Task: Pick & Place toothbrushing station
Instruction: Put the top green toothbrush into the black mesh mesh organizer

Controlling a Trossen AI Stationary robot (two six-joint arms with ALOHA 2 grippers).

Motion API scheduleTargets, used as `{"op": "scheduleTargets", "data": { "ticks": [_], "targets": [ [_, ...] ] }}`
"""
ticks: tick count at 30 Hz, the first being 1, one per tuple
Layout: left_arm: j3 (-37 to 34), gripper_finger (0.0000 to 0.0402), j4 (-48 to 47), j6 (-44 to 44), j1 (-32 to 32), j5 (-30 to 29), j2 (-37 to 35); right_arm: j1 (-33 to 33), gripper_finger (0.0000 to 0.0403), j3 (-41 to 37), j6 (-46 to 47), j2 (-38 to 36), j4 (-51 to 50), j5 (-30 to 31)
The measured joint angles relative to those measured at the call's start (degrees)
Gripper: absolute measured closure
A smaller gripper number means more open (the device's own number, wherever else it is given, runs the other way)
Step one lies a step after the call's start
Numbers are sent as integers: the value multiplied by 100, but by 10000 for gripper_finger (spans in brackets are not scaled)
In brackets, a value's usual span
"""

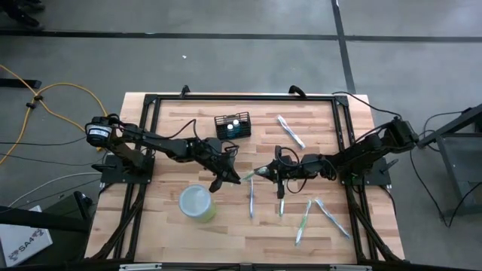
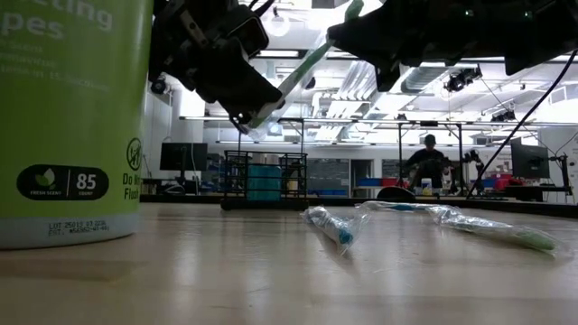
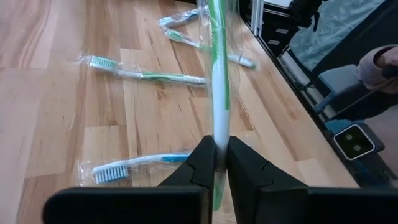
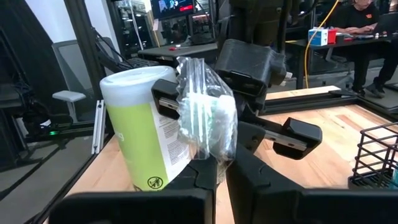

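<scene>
**Both claws pinch one wrapped toothbrush above the table**

The left claw [image 1: 224,178] and the right claw [image 1: 260,172] meet over the middle of the table [image 1: 173,128], each pressed together on an end of the same green-and-white toothbrush [image 1: 247,175] in clear wrap. In the left wrist view the handle [image 3: 217,93] runs straight out from between that claw's fingers [image 3: 202,165], which grip it tight. In the right wrist view the crumpled wrap around the brush head [image 4: 205,118] bunches just above the closed fingers [image 4: 249,168], with the left arm's wrist right behind it. The low view shows the brush [image 2: 302,68] tilted and held clear of the table.

The black mesh holder [image 1: 232,126] stands at the far side of the table, well apart from both claws, with two white-topped things inside. A yellow-green tub [image 1: 197,203] with a pale lid stands near the left claw, toward the near edge.

Other wrapped brushes lie flat: one [image 1: 291,131] near the holder, one [image 1: 251,199] and a shorter one [image 1: 281,205] just below the claws, and two more [image 1: 303,221] [image 1: 331,217] toward the near right corner. A person [image 2: 428,162] sits far back in the room.
</scene>
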Motion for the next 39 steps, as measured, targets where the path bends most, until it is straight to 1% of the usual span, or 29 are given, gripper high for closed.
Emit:
{"op": "scheduleTargets", "data": {
  "ticks": [2, 8, 10, 13, 17, 23, 27, 29, 31, 35, 37, 39],
  "targets": [
    [0, 365, 2, 112, -20, -35, 0, 0, 394, 0, 0, 0, -1, -3],
    [0, 297, 55, 500, -37, -69, 0, 4, 395, 0, 15, 0, -13, -24],
    [0, 280, 118, 616, -27, -60, 0, 6, 395, 0, 14, 0, -8, -24],
    [0, 266, 257, 692, 29, -55, 0, 6, 395, 0, 15, 0, -15, -18],
    [0, 262, 389, 695, 157, -27, 0, 2, 395, 0, 57, 0, -53, 29],
    [0, 261, 510, 686, 367, 0, 2, 7, 394, 0, 363, 0, -575, 320],
    [0, 261, 549, 686, 437, 22, 2, 4, 394, 0, 507, 0, -708, 375],
    [0, 261, 545, 680, 439, 22, 2, 4, 394, 0, 505, -8, -771, 549],
    [0, 261, 549, 690, 455, 25, 2, -1, 394, 2, 471, -161, -1131, 830],
    [0, 261, 601, 652, 459, 41, 2, -185, 394, 3, 439, -613, -2035, 1652],
    [0, 261, 601, 649, 459, 42, 2, -307, 394, 0, 216, -898, -2228, 1852],
    [0, 261, 615, 644, 459, 42, 2, -505, 394, 63, -31, -1183, -2357, 1827]
  ]
}}
